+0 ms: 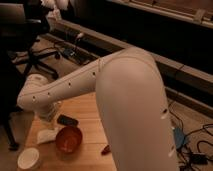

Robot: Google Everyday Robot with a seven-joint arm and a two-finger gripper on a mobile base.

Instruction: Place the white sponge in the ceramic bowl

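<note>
The white sponge (pixel 47 136) lies flat on the wooden table (pixel 85 107), just left of the ceramic bowl (pixel 69 139). The bowl is reddish-brown, upright and looks empty. My white arm reaches from the right across the table to the left. The gripper (pixel 51 113) hangs below the wrist at the table's left side, a little behind and above the sponge, and is partly hidden by the arm.
A small dark flat object (pixel 67 120) lies just behind the bowl. A round white cup (pixel 29 158) stands at the front left. A small red item (pixel 106 149) lies right of the bowl. An office chair (pixel 30 55) and floor cables are beyond the table.
</note>
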